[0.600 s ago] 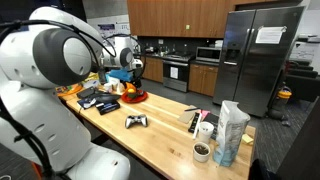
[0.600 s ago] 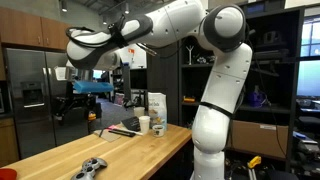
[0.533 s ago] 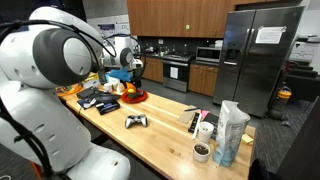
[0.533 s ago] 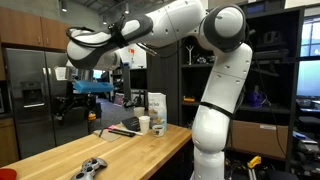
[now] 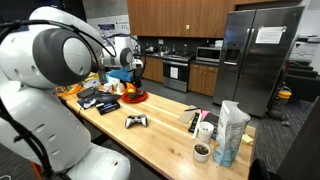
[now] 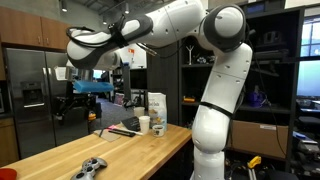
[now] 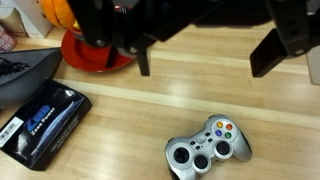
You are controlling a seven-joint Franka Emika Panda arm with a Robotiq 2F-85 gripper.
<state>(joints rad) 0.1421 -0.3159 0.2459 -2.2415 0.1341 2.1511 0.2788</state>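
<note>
Jaws: we see the gripper (image 7: 200, 68) spread as wide as it goes, two dark fingers (image 7: 143, 62) well apart, nothing between them and nothing held.
Controller: here it is, the grey game controller (image 7: 208, 152), flat on the wooden table (image 7: 120, 158), its coloured buttons facing up.
Controller against the jaws: it lies low in the wrist view, below the gap between the fingers. It sits clear of both and touches neither, a little nearer the finger on the picture's right.
Neighbours: a red plate (image 7: 92, 55) with an orange fruit (image 7: 58, 10) sits beyond the finger on the picture's left. A black box (image 7: 40, 120) lies near the table's edge, apart from the controller.
Only the wrist view gives: the open gap seen straight on, and the buttons on the controller.
Only the exterior views give: the gripper hangs well above the table. The controller (image 5: 137, 121) lies in open wood between the red plate and a cluster of cups (image 5: 203, 140) beside a bag (image 5: 231, 128).
From the far end: we find the controller (image 6: 92, 166) at the near end of the table, the cups further back.
Count: one controller, one red plate, one black box, one bag, at least three cups, two fingers.
</note>
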